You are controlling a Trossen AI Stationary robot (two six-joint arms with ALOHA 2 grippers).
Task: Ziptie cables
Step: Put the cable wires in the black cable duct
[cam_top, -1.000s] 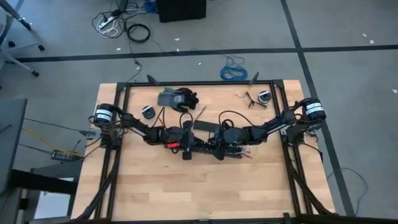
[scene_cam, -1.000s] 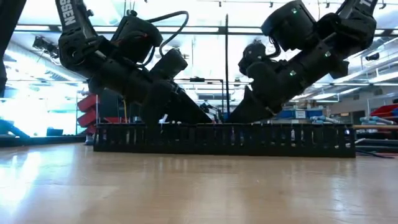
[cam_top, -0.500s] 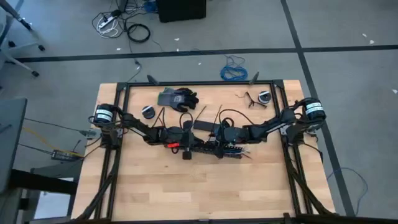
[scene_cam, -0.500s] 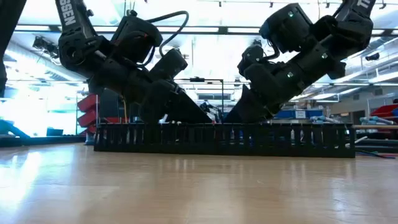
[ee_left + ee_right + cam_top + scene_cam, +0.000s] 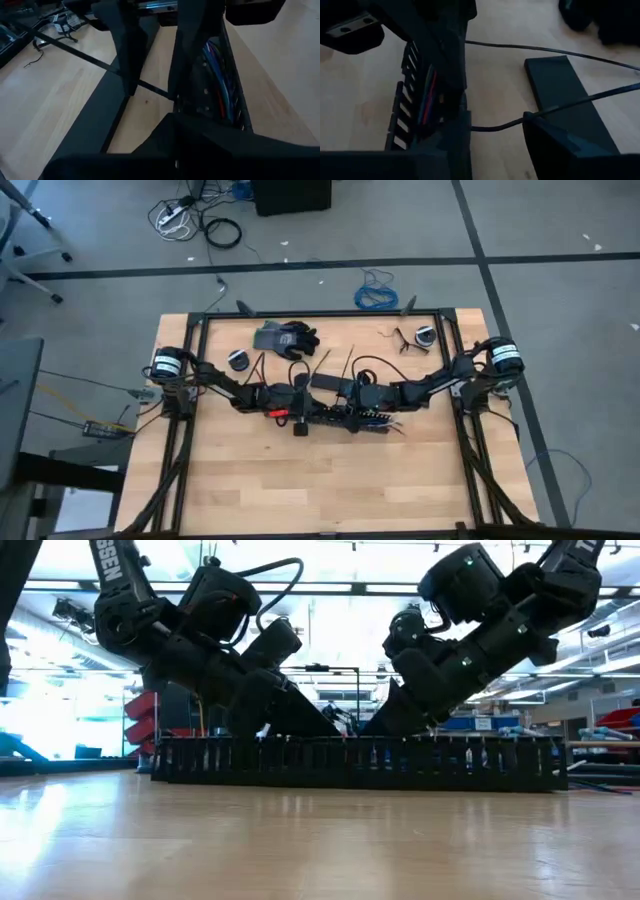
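Observation:
A long black slotted duct (image 5: 345, 418) lies across the middle of the table. The cables (image 5: 220, 85), thin purple, blue, green and red wires, lie along its inside (image 5: 427, 95). My left gripper (image 5: 150, 90) and my right gripper (image 5: 495, 135) meet over the duct's far wall, tilted down toward each other (image 5: 350, 710). Both are open. A thin black ziptie (image 5: 75, 52) runs from the far side between the left fingers to the duct wall. A curved ziptie (image 5: 570, 102) crosses the gap between the right fingers. My left gripper comes slanting down from the table's left, one finger (image 5: 192, 55) at the duct's far wall and the other (image 5: 127, 60) outside it, over the ziptie. I cannot tell whether either finger touches the wall or the ziptie. My right gripper comes slanting down from the right, one finger (image 5: 452, 135) against the duct's far wall. The curved ziptie reaches the other finger (image 5: 540, 130); whether they touch cannot be told.
A flat black strip (image 5: 330, 383) lies just beyond the duct. A black glove (image 5: 288, 338) and small round items (image 5: 238, 360) (image 5: 424, 336) lie toward the far edge. A blue coiled cable (image 5: 377, 295) is on the floor. Bare wood spans the near half (image 5: 320, 480).
My right gripper has gone a little toward the table's left, closer to my left gripper. A thin ziptie tail now shows beyond the duct, pointing toward the far edge. The duct's right end has slid slightly left.

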